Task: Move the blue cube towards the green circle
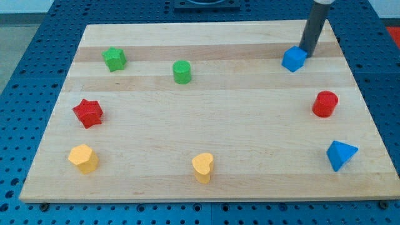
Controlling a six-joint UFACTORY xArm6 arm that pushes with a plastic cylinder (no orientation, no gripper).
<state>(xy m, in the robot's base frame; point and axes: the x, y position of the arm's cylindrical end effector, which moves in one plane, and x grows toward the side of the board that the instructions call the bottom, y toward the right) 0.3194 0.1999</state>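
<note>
Board: a pale wooden top lying on a blue perforated table; eight small blocks sit spread around its edges, with the middle bare wood.
Yellow block, near left: close to the near-left corner, a rounded chunky shape that I cannot name more exactly.
Red star: on the left side, just beyond the yellow block and apart from it.
Green star: far left, well beyond the red star.
Green circle: a short upright cylinder, to the right of the green star and slightly nearer, standing alone on the far half of the board.
Yellow heart: at the near edge, roughly mid-board, well apart from everything else.
Blue cube: far right, well to the right of the green circle with open wood between the two; it sits slightly turned, one corner facing the near side.
My tip: the dark rod comes down from the far right and ends at the cube's far-right side, touching it or just beside it; I cannot tell which. The rod is a plain stick with nothing to open or close, and it holds nothing.
Red cylinder: right side, nearer than the blue cube and apart from it.
Blue triangle: a wedge-like block by the near-right corner, nearer than the red cylinder.
</note>
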